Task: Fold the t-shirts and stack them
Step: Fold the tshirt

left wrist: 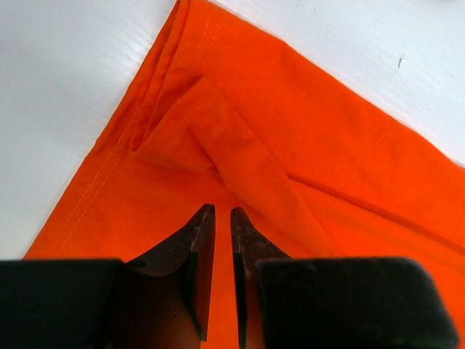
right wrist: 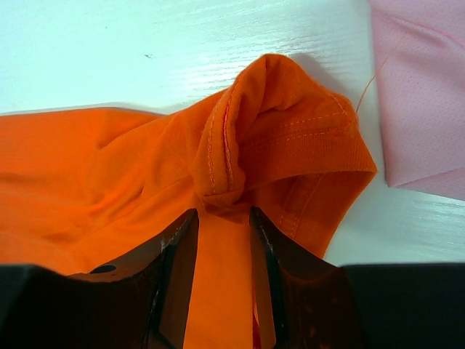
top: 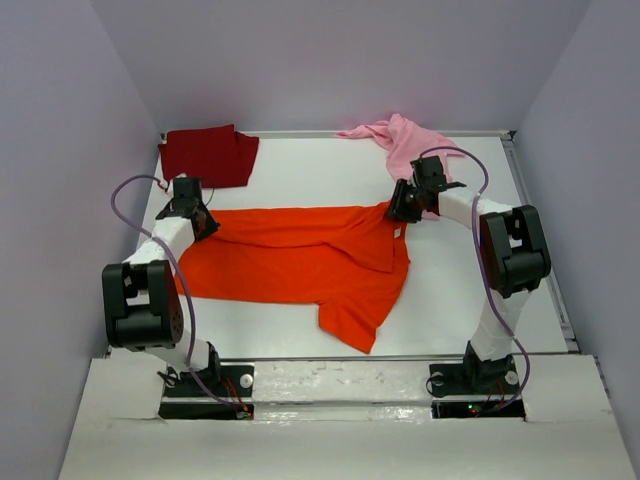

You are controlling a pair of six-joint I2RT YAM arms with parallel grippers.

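Note:
The bright orange t-shirt [top: 300, 265] lies spread across the middle of the white table, with part of it folded over. My left gripper [top: 200, 222] is at its far left corner. In the left wrist view the jaws [left wrist: 222, 211] are nearly together with orange cloth [left wrist: 290, 109] in the thin gap. My right gripper [top: 400, 208] is at the shirt's far right corner. In the right wrist view [right wrist: 224, 212] it is shut on a bunched fold of orange cloth [right wrist: 109, 167]. The dark red t-shirt [top: 210, 155] lies folded at the back left. The light pink t-shirt [top: 400, 140] lies crumpled at the back right.
The pink t-shirt [right wrist: 429, 94] lies just behind the right gripper. The white table [top: 480, 290] has a raised rim on its sides, and purple walls stand close around it. A sleeve of the orange shirt points toward the near edge.

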